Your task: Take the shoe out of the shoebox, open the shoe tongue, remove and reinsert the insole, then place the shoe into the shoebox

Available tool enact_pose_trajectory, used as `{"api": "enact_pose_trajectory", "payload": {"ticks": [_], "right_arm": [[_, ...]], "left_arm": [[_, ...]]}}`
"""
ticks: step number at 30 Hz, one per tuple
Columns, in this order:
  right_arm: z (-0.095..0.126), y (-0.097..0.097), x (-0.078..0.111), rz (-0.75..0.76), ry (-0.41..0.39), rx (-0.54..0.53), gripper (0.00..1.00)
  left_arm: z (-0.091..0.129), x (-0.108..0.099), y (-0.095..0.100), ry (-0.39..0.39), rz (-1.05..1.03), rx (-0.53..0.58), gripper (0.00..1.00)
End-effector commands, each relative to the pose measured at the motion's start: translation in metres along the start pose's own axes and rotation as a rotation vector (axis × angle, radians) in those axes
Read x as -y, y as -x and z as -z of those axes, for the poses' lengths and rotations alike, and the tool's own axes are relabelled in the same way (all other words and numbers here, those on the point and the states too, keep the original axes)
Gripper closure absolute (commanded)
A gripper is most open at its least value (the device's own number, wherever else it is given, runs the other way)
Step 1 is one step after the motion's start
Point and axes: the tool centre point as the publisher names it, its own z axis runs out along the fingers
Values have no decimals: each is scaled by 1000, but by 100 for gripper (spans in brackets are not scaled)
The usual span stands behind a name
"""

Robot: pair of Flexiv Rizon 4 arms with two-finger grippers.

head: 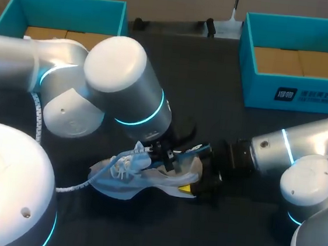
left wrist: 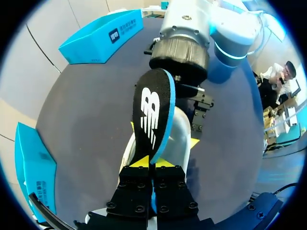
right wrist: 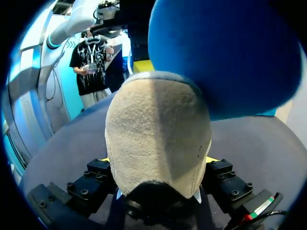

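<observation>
bulky white links of the left arm [head: 117,65] are seen closest, looming over the shoe [head: 138,173], which lies on the dark counter [head: 213,99], outside both boxes. directly above the shoe, the left gripper [left wrist: 152,162] is closed to a narrow pinch on one end of the black, blue-edged insole [left wrist: 154,112]. the insole stands up from the fingers and leans over the heel end of the shoe. at the heel, the right gripper [right wrist: 158,159] is held fairly wide, with the grey suede heel clamped between its fingers from both sides.

the insole step is judged to be in hand. whether the insole is being drawn out or is about to be fed back cannot be told. for a clean job, the heel should be kept firmly clamped so the shoe cannot slide. the insole should be kept in line with the shoe's length and led in toe end first under the opened tongue, without being buckled.

room is tight on the heel side of the shoe, where the right arm's wrist sits just behind, so travel is better taken upward. open counter lies beyond the shoe. farther off, well apart from it, one teal shoebox [head: 64,7] stands past the toe side and another shoebox [head: 284,91] past the heel side.
</observation>
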Motion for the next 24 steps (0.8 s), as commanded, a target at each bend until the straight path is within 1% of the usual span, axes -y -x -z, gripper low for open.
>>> {"api": "enact_pose_trajectory", "payload": {"ticks": [1,5,6,7,8,9,10,11,12,13,14,15,21,24], "right_arm": [[-1,0,-2,-1,-7,1,100],[-1,0,-2,-1,-7,1,100],[-1,0,-2,-1,-7,1,100],[-1,0,-2,-1,-7,1,100],[-1,0,-2,-1,-7,1,100],[-1,0,-2,-1,-7,1,100],[-1,0,-2,-1,-7,1,100],[-1,0,-2,-1,-7,1,100],[-1,0,-2,-1,-7,1,100],[-1,0,-2,-1,-7,1,100],[-1,0,-2,-1,-7,1,100],[-1,0,-2,-1,-7,1,100],[-1,0,-2,-1,-7,1,100],[-1,0,-2,-1,-7,1,100]], "left_arm": [[0,-11,1,-2,-1,-2,100],[1,-15,0,1,-3,-4,100],[1,-15,0,0,-3,-5,98],[2,-14,0,-6,-2,-8,84],[3,-13,0,-12,-3,-10,67],[4,-11,-1,-17,-4,-12,57],[6,-9,-1,-22,-7,-14,53],[8,-7,-2,-31,-11,-14,30],[10,-5,-2,-39,-16,-16,22],[13,-3,-3,-47,-20,-17,11],[16,-1,-4,-56,-26,-13,4],[18,1,-5,-61,-34,-16,0],[33,11,-10,-101,-36,16,0],[37,14,-10,-111,-38,45,0]]}}
